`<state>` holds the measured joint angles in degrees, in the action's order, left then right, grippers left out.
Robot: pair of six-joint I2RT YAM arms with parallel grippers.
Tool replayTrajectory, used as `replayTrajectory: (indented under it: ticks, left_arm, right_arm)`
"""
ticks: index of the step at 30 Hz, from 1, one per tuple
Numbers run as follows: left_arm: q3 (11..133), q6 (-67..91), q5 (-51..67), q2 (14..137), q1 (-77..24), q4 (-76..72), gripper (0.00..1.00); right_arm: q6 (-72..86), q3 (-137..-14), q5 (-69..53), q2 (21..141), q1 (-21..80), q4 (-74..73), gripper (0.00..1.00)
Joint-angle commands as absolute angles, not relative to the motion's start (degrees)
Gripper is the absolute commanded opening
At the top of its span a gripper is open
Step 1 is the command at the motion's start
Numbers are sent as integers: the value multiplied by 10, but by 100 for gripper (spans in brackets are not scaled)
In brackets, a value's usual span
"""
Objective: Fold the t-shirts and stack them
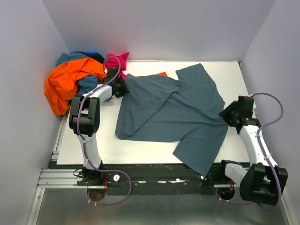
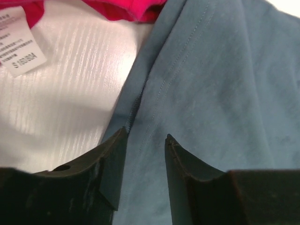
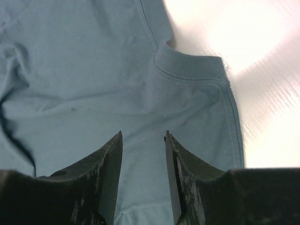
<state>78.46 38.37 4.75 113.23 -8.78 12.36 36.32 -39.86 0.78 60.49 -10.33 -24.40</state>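
The slate blue-grey t-shirt (image 1: 173, 110) lies spread open, though rumpled, across the middle of the white table (image 1: 140, 150) in the top view, one sleeve reaching toward the far edge and another hanging toward the near edge. The left gripper (image 1: 123, 86) sits at the shirt's far-left corner and the right gripper (image 1: 225, 114) at its right edge. From this height I cannot tell how either claw stands. Beyond the left arm the other shirts are heaped in the far-left corner: an orange t-shirt (image 1: 65, 84) on top and spilling over the table's side, a teal one (image 1: 70, 58) behind it, and a magenta pink t-shirt (image 1: 115, 61) just beside the left gripper. A sliver of orange-red cloth (image 1: 161, 73) peeks out from under the slate shirt's far edge.

In the left wrist view the claw (image 2: 146, 138) stands spread, its fingers over the hemmed edge of the slate shirt (image 2: 220, 84), nothing pinched between them. The bare table (image 2: 70, 103) shows to the left, with the magenta shirt (image 2: 126, 8) and a white care label (image 2: 21, 40) at the top.

In the right wrist view the claw (image 3: 143, 136) is likewise spread, empty, over the slate cloth (image 3: 93, 70). A stitched hem curves just ahead of it, and the bright table (image 3: 262, 70) lies to the right.
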Motion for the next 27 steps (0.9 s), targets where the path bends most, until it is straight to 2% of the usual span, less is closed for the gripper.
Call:
replayTrajectory:
  ticks: [1,6,13,19,21,23,24,27]
  left_arm:
    - [816,369,57,1172,-91,149,47]
    - [831,368,49,1188,-91,152,46]
    - [866,362,40,1209,-91,166,34]
    - [890,359,56,1230,-91,184,33]
    - [888,358,54,1226,-91,182,22]
    - [887,355,46,1220,-90,183,4]
    - [887,352,41,1217,-89,183,0]
    - [903,343,25,1213,-83,199,0]
  right_arm:
    - [354,-381,-25,613,-102,-229,49]
    - [352,-381,-29,620,-102,-225,48]
    - [352,-379,-39,627,-101,-222,47]
    - [352,-379,-42,634,-101,-221,46]
    - [352,-380,-44,635,-101,-221,46]
    - [352,-381,-47,637,-101,-221,45]
    - [352,-381,-47,639,-102,-221,45]
    - [351,-377,-54,645,-100,-224,45]
